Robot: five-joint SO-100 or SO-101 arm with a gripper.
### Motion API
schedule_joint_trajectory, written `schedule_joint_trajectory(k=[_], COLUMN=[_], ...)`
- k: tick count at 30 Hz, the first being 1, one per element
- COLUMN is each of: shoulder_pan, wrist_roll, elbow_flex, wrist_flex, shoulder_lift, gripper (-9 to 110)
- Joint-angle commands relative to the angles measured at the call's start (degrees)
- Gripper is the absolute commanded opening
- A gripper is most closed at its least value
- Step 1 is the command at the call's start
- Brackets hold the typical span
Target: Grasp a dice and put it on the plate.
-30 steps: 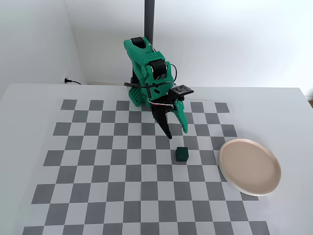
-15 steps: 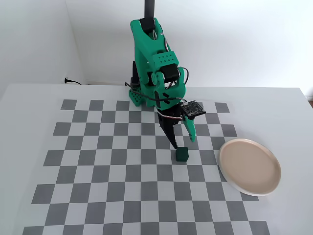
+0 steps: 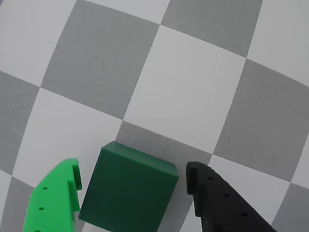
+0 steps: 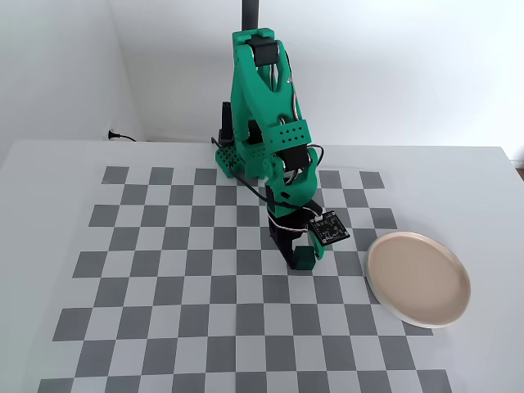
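In the wrist view the dark green dice (image 3: 128, 191) sits on the checkered board between my fingers. My gripper (image 3: 133, 170) is open around it. The bright green finger (image 3: 55, 198) is close by its left side, and the black finger (image 3: 217, 203) stands a small gap off its right side. In the fixed view my gripper (image 4: 300, 259) is down at the board, a little right of the middle, and the dice is hard to tell apart from the fingers there. The pale beige plate (image 4: 417, 278) lies to the right of the gripper, empty.
The green arm's base (image 4: 233, 160) stands at the back middle of the checkered board (image 4: 164, 270). A small black circuit board (image 4: 329, 228) hangs at the wrist. A white wall runs behind the table.
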Motion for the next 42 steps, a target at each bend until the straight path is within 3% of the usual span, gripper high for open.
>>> schedule_joint_trajectory(k=[1,10,19,26,42], shoulder_pan=[-0.35,-0.70,-1.32,-1.93,-11.60], wrist_roll=[-1.49,-3.52,-3.52,-3.25,-0.62], elbow_flex=[-5.71,-5.71,-5.71,-6.06,-26.02], wrist_flex=[-1.32,-1.49,-1.32,-1.76,15.38], shoulder_lift=[-1.76,-5.19,-4.04,-2.02,3.16], gripper=[19,18,-4,-4,-4])
